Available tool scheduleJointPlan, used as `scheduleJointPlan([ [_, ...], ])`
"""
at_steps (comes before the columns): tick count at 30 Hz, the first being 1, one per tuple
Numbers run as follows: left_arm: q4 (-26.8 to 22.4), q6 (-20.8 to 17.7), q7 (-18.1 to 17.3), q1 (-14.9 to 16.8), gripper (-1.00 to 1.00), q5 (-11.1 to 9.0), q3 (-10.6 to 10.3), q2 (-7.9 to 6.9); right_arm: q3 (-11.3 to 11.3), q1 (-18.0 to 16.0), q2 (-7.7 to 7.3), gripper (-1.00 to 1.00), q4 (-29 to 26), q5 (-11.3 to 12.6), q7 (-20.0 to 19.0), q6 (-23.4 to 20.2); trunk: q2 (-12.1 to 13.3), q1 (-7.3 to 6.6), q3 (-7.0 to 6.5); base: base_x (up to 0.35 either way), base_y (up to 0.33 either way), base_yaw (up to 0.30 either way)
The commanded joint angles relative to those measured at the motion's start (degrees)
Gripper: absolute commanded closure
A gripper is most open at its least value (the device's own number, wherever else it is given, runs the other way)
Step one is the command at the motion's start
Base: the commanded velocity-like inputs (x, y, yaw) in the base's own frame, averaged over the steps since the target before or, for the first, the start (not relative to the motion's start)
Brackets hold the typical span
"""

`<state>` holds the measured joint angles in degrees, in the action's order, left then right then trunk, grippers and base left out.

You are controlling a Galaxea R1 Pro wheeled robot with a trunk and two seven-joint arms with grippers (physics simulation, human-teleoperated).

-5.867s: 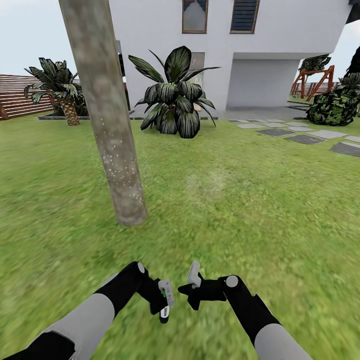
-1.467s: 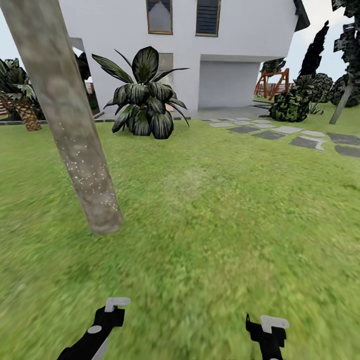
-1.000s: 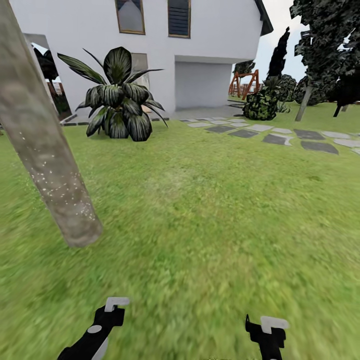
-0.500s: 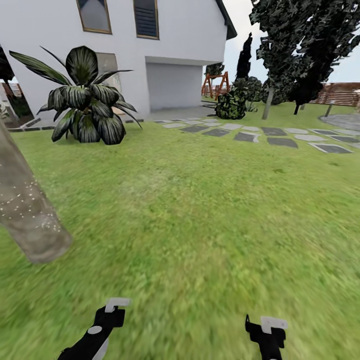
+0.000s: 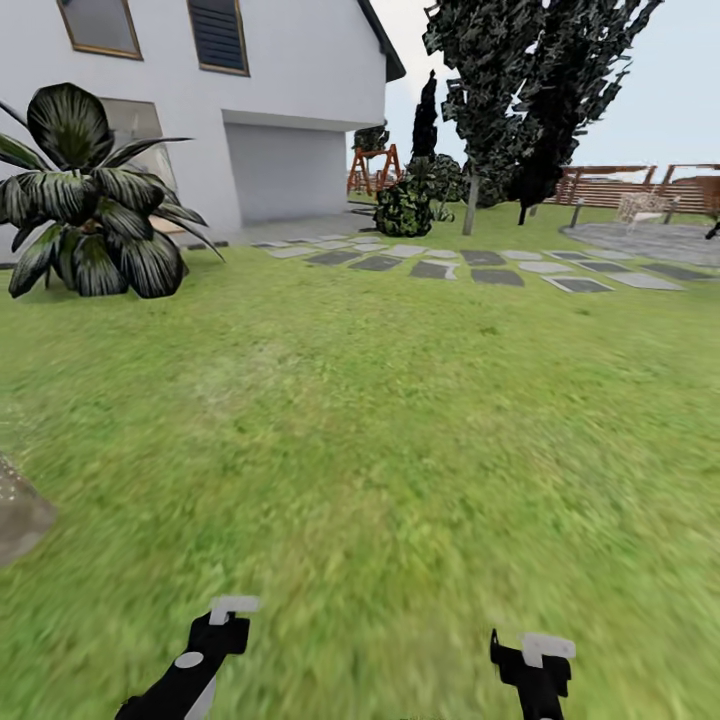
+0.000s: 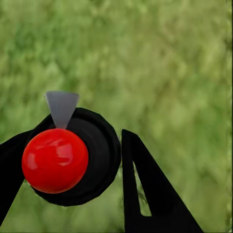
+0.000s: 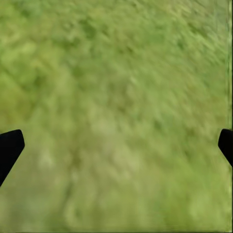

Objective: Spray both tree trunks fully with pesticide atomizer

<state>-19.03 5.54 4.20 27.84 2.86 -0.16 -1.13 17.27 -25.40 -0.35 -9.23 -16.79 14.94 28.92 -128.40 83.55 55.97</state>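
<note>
While the robot stands on the lawn (image 5: 400, 420), a tree trunk (image 5: 18, 515) shows only as a grey base at the far left edge, with a striped-leaf palm (image 5: 85, 200) and a white house (image 5: 200, 100) behind it. Low in the head view, the left gripper (image 5: 225, 620) is clamped on the black spray bottle (image 6: 94, 160), seen end-on with a red ball. Stepping stones (image 5: 450, 268) lead toward a dark-leaved tree (image 5: 500, 90) and fence (image 5: 640, 185). The right gripper (image 5: 535, 655) has its fingers (image 7: 9, 148) wide apart over grass.
</note>
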Motion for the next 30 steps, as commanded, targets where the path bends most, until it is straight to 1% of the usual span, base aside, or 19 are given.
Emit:
scheduleJointPlan([
  [1, 0.01, 0.0, -0.02, 0.01, 1.0, 0.01, -0.01, 0.02, 0.01, 0.0, 0.0, -1.0, 0.0, 0.0, 0.0, 0.0, 0.0, 0.0, 0.0, 0.0, -0.27, -0.3],
  [30, 0.14, 0.0, -0.03, 0.01, 1.0, 0.04, -0.05, -0.01, 0.01, 0.0, 0.03, -1.0, 0.0, 0.0, 0.0, 0.0, 0.0, 0.0, 0.0, 0.0, -0.27, -0.3],
])
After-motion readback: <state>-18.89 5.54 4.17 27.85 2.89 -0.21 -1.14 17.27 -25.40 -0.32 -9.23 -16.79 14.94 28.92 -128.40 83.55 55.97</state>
